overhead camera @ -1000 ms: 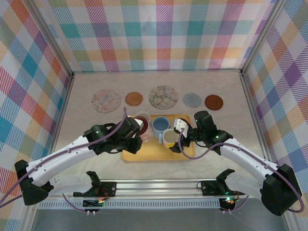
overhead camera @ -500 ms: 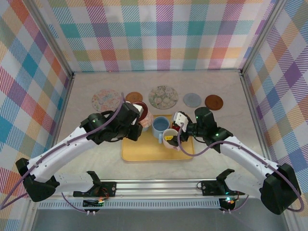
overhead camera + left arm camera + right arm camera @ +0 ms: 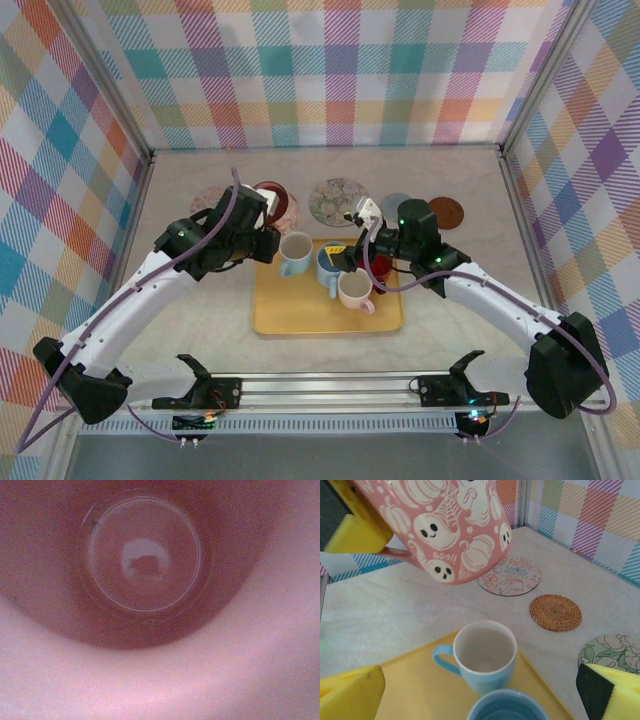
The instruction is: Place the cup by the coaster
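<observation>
The left gripper (image 3: pixel 262 225) is gripping the pink ghost cup (image 3: pixel 445 525), holding it aloft at far left, near the woven coaster (image 3: pixel 555 612). The right gripper (image 3: pixel 350 235) is hovering wide open and empty over the yellow tray (image 3: pixel 300 315).

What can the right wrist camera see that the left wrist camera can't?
Right wrist camera's extras: a light blue mug and another blue cup on the yellow tray, a woven coaster, a flowery coaster and the checkered wall. Left wrist camera's extra: the inside of the pink ghost cup, dark red, down to its round bottom. Both share that cup: the right wrist camera sees its tilted outside, with ghosts and pumpkins.
</observation>
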{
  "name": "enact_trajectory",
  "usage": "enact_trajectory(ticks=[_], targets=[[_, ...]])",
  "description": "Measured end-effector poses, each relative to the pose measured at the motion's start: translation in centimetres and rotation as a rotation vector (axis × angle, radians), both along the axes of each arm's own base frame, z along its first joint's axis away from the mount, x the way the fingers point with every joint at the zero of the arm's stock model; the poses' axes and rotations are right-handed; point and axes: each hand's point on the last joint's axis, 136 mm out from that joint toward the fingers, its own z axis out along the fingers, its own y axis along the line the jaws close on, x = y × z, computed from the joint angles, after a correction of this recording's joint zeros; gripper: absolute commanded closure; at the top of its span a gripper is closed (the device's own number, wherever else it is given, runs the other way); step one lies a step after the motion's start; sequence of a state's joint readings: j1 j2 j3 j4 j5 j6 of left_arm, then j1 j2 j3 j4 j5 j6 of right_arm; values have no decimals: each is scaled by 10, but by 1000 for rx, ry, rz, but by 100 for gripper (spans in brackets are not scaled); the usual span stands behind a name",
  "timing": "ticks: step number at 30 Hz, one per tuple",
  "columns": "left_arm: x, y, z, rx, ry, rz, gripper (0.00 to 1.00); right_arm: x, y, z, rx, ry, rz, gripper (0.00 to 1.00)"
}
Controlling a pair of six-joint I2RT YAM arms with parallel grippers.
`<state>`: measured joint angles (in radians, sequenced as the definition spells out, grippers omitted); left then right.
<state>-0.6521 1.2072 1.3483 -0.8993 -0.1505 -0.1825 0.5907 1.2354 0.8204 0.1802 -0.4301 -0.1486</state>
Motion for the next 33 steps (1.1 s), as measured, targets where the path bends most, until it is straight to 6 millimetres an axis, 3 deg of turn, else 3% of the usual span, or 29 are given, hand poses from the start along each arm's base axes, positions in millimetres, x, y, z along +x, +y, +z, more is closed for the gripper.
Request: enact_trajectory(ticks=[13, 23, 33], targets=[[45, 40, -5, 21, -66, 119, 100, 13, 8, -9, 53, 114, -39, 1], [80, 77, -48, 80, -22, 228, 100, 29, 19, -9, 64, 146, -44, 1], [106, 114, -76, 53, -13, 326, 100, 44, 31, -12, 71, 177, -45, 1]])
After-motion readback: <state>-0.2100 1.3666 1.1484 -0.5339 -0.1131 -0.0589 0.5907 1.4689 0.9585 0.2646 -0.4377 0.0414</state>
